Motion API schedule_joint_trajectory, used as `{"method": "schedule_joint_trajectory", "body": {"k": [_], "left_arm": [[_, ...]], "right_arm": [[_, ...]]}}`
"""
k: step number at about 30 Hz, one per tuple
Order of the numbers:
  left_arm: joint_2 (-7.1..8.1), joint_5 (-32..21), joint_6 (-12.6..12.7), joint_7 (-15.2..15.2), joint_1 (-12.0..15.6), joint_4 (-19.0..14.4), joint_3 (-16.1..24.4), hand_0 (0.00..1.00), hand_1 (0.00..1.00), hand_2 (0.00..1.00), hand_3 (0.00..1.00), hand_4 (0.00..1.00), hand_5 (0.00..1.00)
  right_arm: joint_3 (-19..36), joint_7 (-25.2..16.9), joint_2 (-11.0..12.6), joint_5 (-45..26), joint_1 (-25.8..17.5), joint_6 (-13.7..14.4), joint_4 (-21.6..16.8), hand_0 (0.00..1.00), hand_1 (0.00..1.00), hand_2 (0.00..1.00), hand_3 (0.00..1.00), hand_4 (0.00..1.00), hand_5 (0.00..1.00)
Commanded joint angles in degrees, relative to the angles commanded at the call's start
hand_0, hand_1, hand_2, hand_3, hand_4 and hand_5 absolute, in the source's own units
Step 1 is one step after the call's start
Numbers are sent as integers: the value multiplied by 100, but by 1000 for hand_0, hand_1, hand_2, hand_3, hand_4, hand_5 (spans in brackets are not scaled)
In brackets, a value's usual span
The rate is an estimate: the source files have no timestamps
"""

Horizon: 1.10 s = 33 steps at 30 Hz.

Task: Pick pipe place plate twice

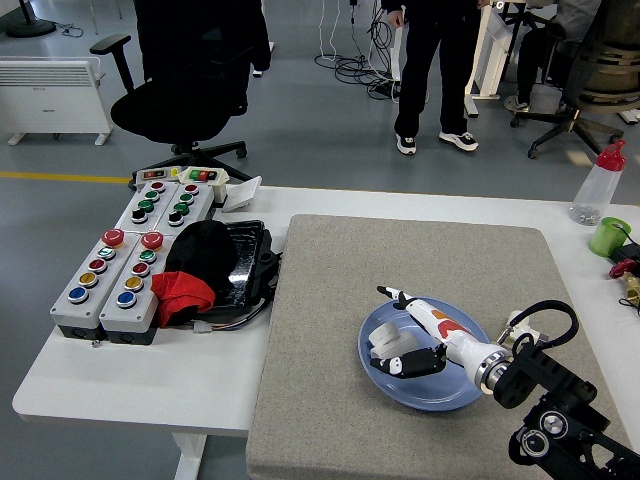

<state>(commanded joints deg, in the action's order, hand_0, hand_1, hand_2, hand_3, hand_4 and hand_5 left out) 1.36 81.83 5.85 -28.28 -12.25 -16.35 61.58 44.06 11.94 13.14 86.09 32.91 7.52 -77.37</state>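
A white pipe fitting (384, 345) lies on the left part of the blue plate (440, 392), which sits on the grey mat (330, 300). My right hand (390, 330) reaches in from the lower right and hovers over the plate's left side. Its fingers are spread: one white finger (388, 294) points away past the plate's rim, and the dark-tipped ones (398, 365) lie just in front of the pipe. The pipe sits between them, and I see no firm grasp on it. A second pipe shows on the mat to the right of the plate, partly behind my right hand.
Two grey button boxes (120, 270) stand at the left, with a black cap (200, 250) and red cloth (183, 292) on a dark tray beside them. A red-capped bottle (598, 185) and green cup (608, 236) stand far right. A person (435, 60) stands behind the table.
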Motion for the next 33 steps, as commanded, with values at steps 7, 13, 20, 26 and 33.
{"method": "schedule_joint_trajectory", "body": {"k": [7,13,20,26,33], "left_arm": [[6,26,-8,-20,3,-8,15,665,638,660,602,466,998],[8,56,-18,-44,9,-17,29,666,638,660,602,466,998],[1,92,-22,-61,10,-23,64,665,637,660,604,465,998],[-8,101,-23,-69,9,-25,71,665,637,660,603,466,998],[-16,95,-30,-76,10,-29,59,665,637,660,605,465,998]], "right_arm": [[671,-1,262,479,36,249,272,998,962,998,998,858,384],[907,255,477,653,73,-211,635,998,956,998,998,843,375],[1098,359,684,575,-75,-472,1047,998,951,998,998,828,381],[1188,307,704,491,-147,-471,1231,998,944,998,998,815,365],[1092,134,632,225,-107,-456,1585,998,936,998,998,809,358]]}}
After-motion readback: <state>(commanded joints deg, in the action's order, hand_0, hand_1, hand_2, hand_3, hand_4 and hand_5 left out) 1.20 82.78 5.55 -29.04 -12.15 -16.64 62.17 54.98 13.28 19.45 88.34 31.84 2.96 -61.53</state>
